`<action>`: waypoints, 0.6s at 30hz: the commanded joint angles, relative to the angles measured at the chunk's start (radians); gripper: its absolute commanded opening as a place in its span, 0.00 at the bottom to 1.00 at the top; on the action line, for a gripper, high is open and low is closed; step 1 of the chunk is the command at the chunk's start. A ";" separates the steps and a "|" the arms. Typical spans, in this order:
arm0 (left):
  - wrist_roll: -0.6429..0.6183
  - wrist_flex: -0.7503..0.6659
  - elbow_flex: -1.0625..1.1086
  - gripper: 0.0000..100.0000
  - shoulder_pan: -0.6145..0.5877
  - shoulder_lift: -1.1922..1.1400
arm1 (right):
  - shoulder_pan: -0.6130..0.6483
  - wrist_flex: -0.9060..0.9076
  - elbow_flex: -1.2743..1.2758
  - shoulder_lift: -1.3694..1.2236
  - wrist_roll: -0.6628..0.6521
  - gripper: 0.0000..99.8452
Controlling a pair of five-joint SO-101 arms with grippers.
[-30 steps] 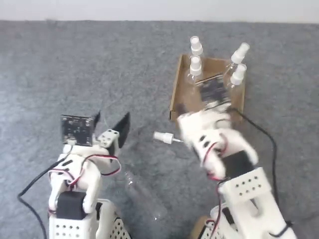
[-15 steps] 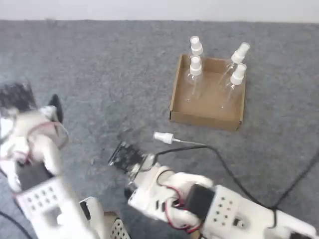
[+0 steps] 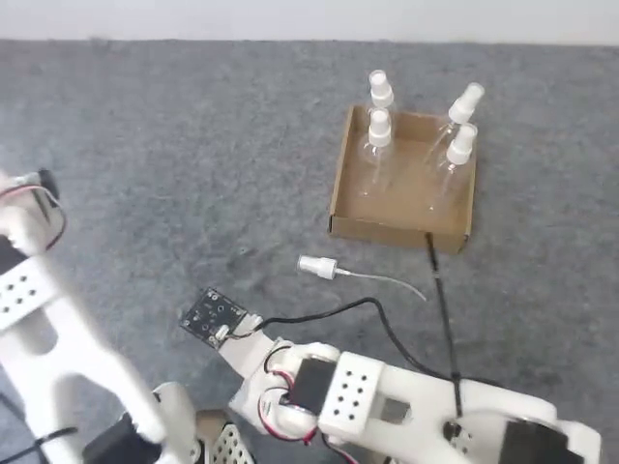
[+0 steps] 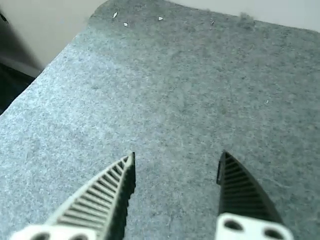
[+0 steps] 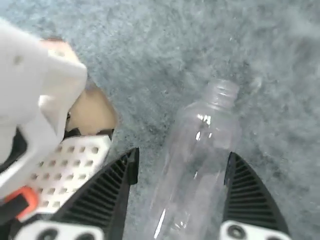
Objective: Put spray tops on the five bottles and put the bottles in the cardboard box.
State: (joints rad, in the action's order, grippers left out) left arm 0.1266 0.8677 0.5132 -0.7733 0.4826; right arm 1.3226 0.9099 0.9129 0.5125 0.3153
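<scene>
Your right hand (image 5: 182, 159) is spread wide and empty, the capless bottle (image 5: 197, 155) lying between its fingers on the grey worktop (image 3: 193, 145). Your left hand (image 4: 177, 157) gapes empty over bare felt. Four capped bottles (image 3: 378, 135) stand in the cardboard box (image 3: 397, 232), with a loose spray top (image 3: 317, 266) near it.

Four bottles boxed and capped, a fifth left bare

Four clear bottles (image 3: 378, 135) with white spray tops stand in two pairs inside the open cardboard box (image 3: 401, 230). A loose white spray top (image 3: 317, 266) lies on its side just in front of the box's front wall, its thin dip tube trailing away. The fifth bottle (image 5: 197, 155), clear and uncapped, lies on its side.
</scene>
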 commanded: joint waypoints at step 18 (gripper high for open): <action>0.044 -0.002 -0.035 0.25 -0.008 0.002 | -0.194 -0.174 -0.071 -0.271 0.040 0.02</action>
State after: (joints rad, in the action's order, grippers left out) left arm 0.1634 0.8677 0.5010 -0.7779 0.4795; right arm 1.1769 0.7442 0.9007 0.2163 0.3552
